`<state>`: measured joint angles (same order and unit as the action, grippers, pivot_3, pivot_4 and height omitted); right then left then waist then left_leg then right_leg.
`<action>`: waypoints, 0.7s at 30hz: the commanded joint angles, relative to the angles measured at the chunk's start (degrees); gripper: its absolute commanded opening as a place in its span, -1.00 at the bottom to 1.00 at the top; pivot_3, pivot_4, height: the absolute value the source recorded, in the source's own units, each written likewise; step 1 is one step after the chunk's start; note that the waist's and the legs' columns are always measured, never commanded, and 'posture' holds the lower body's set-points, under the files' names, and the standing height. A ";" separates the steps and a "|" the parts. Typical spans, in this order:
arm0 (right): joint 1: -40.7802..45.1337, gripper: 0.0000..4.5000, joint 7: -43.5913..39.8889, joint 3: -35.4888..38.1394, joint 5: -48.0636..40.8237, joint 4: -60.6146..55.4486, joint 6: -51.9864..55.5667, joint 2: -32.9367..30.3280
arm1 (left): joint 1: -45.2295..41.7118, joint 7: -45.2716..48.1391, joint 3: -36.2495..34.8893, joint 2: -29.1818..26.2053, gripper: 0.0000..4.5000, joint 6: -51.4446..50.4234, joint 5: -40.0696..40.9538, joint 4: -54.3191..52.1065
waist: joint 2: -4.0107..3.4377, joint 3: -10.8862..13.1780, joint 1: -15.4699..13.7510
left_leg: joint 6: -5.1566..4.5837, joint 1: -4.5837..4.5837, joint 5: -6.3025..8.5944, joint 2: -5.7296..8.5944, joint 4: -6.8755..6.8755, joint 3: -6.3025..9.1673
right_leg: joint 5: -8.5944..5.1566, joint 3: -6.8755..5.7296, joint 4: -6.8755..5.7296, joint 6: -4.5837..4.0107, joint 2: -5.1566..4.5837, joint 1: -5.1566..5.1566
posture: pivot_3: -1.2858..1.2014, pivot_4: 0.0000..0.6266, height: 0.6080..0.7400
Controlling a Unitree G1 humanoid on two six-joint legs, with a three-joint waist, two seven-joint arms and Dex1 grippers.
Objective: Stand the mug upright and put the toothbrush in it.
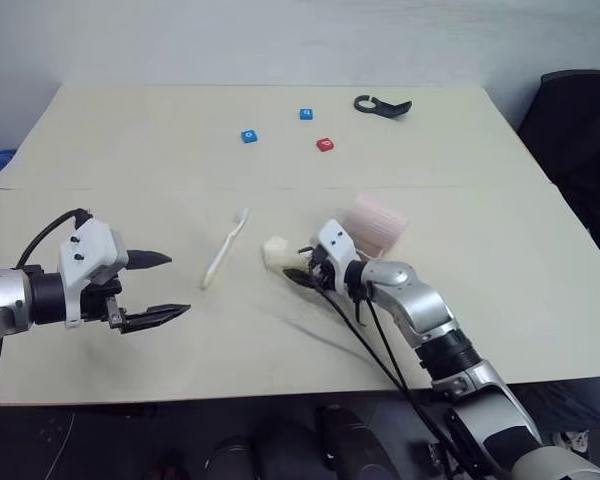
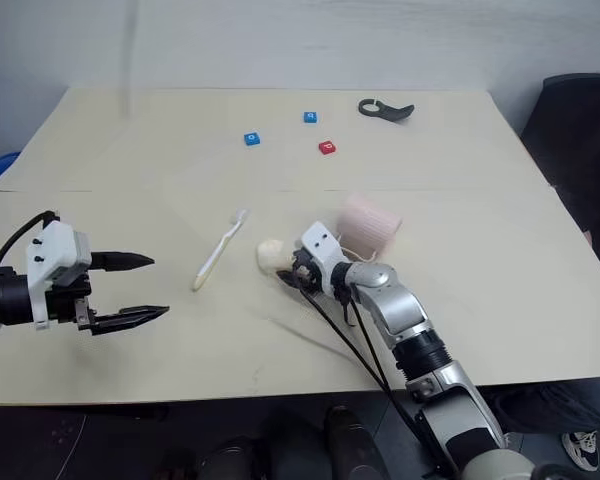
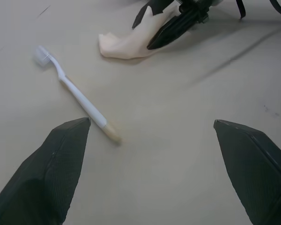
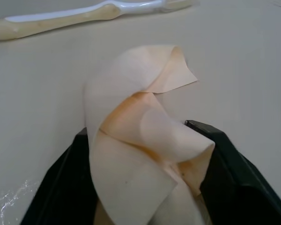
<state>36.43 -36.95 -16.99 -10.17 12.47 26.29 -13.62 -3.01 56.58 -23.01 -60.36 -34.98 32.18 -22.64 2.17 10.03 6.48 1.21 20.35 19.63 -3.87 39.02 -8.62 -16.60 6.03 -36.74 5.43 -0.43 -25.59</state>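
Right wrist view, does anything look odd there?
Yes: the right pincer has a cream cloth wad between its fingers, not a task item. The toothbrush lies untouched beyond it, and the mug lies on its side.

Even, soft overhead light, faint shadows; the mug (image 1: 378, 224) is not motion-blurred (head views).

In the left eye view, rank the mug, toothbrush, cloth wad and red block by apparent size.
1. Toothbrush, longest; the mug is bulkier but partly hidden behind the right gripper, so these two are unsure.
2. Cloth wad.
3. Red block, though it lies farther away.
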 commanded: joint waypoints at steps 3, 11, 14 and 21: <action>-3.81 -0.61 -3.54 0.82 -1.62 -7.91 2.30 -2.02 | -4.78 -2.23 2.92 1.61 1.00 1.23 -0.63 -0.67 | 0.01 -0.01 -0.06 | 0.01 0.00 0.00 0.01 0.00 0.01 | 0.00 0.00 0.00 0.00 0.00 0.01 | 0.03 -0.52 1.00; -9.45 -0.98 4.39 35.22 -29.25 -34.30 24.89 -8.33 | -12.74 -3.41 10.87 5.96 1.00 1.42 -1.21 1.08 | -0.02 0.01 -1.31 | 0.01 0.08 0.01 0.04 0.06 0.07 | 0.01 -0.01 -0.03 0.04 -0.05 0.01 | 0.03 -0.52 1.00; -12.20 -0.98 7.14 47.26 -35.10 -37.41 29.60 -14.88 | -14.94 -2.86 13.92 7.60 1.00 1.84 -1.66 1.72 | -0.01 0.00 -1.92 | 0.02 0.08 0.02 0.02 0.01 0.15 | 0.01 -0.07 0.07 0.03 -0.02 0.03 | 0.03 -0.52 1.00; -21.64 -0.98 14.59 51.56 -25.05 -30.22 25.25 -21.97 | -21.58 -0.74 21.06 12.17 1.00 3.77 -3.42 5.26 | 0.02 -0.02 -1.37 | -0.06 0.02 -0.01 0.08 -0.02 0.10 | 0.12 0.24 0.22 0.24 0.02 0.11 | 0.03 -0.52 1.00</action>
<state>15.40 -24.36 35.78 -38.53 -18.71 54.27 -34.66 -23.27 55.02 -2.72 -48.53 -32.72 29.38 -17.69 2.20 10.01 5.11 1.13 20.33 19.62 -3.79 39.00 -8.52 -16.47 6.34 -36.52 5.70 -0.40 -25.47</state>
